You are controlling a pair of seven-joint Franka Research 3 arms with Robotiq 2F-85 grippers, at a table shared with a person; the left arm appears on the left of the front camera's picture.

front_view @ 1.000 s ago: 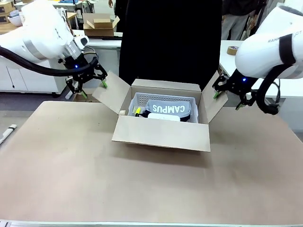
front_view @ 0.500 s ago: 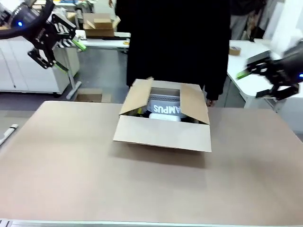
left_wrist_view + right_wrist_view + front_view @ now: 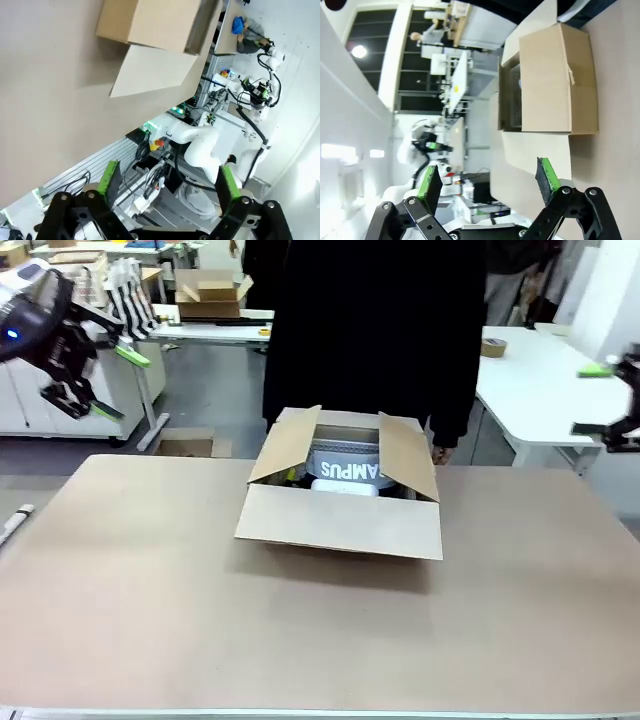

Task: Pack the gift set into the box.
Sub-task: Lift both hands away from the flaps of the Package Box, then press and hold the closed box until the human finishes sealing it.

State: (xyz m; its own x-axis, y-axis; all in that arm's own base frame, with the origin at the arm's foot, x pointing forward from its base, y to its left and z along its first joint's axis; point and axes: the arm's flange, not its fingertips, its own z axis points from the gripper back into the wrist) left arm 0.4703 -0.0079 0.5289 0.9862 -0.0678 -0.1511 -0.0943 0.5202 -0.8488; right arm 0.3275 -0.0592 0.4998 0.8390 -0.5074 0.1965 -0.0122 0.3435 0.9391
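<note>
Two pincers hang well clear of the box (image 3: 340,525), one to each side and above the table (image 3: 300,640). The left pincer (image 3: 113,383) is high at the left edge of the front view, and the right pincer (image 3: 600,400) is at the far right edge, over by a white side table (image 3: 530,390). Each has its green-padded fingers spread wide apart with nothing between them, as both wrist views show. One box stands at the middle of the brown-covered table, and nothing lies between it and either pincer. Its two side flaps (image 3: 285,445) stand raised and lean inward over the opening, partly screening what is inside, while the near flap is folded outward and down. One gift set (image 3: 347,471) lies inside the box, seen through the gap between those two flaps. Its white letters "MPUS" read upside down from the robot's side, and the right-hand flap covers the rest of its face. One person (image 3: 370,330) in black stands directly behind the box at the far side. One roll of tape (image 3: 491,346) sits on the white side table, and one smaller open carton (image 3: 210,292) rests on a table far back at the left.
</note>
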